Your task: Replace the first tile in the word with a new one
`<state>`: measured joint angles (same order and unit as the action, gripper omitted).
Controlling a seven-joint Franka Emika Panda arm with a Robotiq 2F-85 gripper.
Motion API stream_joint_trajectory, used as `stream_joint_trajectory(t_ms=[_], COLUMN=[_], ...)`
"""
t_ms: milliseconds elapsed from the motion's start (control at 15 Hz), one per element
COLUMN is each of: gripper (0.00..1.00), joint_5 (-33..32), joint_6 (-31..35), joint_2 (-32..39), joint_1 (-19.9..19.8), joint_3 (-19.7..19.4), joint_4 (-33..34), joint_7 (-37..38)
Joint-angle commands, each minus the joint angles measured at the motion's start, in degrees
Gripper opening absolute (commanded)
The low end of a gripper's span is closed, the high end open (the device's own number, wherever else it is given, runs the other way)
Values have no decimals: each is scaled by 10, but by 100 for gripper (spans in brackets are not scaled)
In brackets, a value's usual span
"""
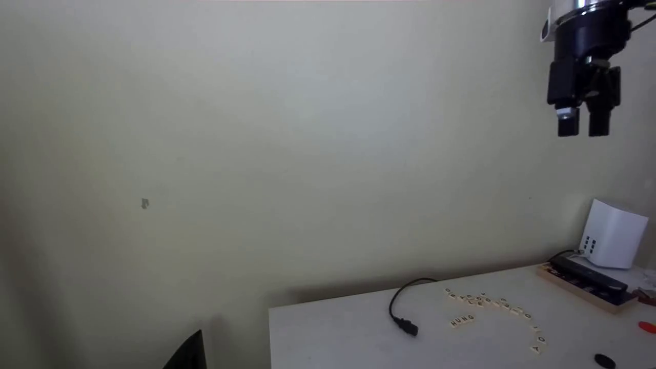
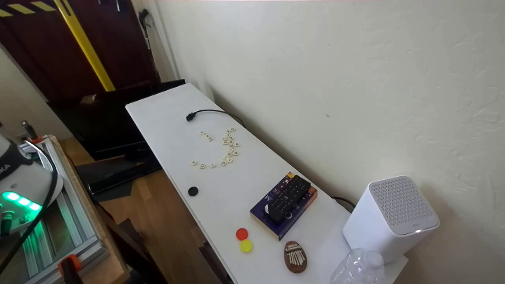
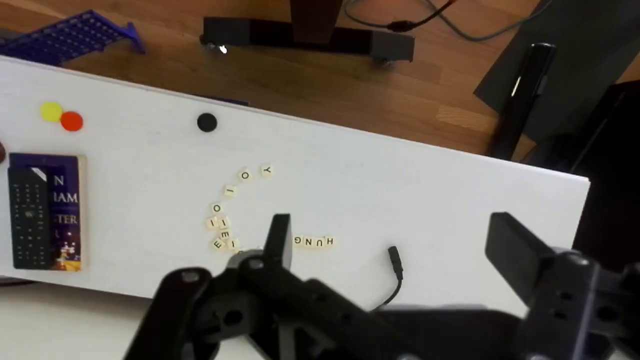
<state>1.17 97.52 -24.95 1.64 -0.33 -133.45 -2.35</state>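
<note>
A white table (image 3: 145,155) is set along a pale wall (image 1: 307,128), well below the end effector (image 1: 583,129), whose jaws are parted around nothing, presumably in readiness. Beneath it, the H tile (image 3: 329,241) is lined up to begin HUNG (image 3: 309,242); loose tiles (image 3: 216,208) are curved nearby, likely as replacements.
</note>
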Motion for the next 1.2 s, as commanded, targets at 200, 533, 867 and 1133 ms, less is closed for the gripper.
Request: stream_joint_trajectory(t_ms=[200, 533, 867, 1133], gripper=[100, 100, 100, 100], joint_5=[27, 23, 25, 13], joint_6=[123, 137, 142, 146], joint_2=[90, 113, 121, 138], joint_1=[25, 26, 26, 27], joint_3=[7, 12, 12, 21], joint_4=[-4, -5, -3, 2], joint_7=[-62, -64, -69, -45])
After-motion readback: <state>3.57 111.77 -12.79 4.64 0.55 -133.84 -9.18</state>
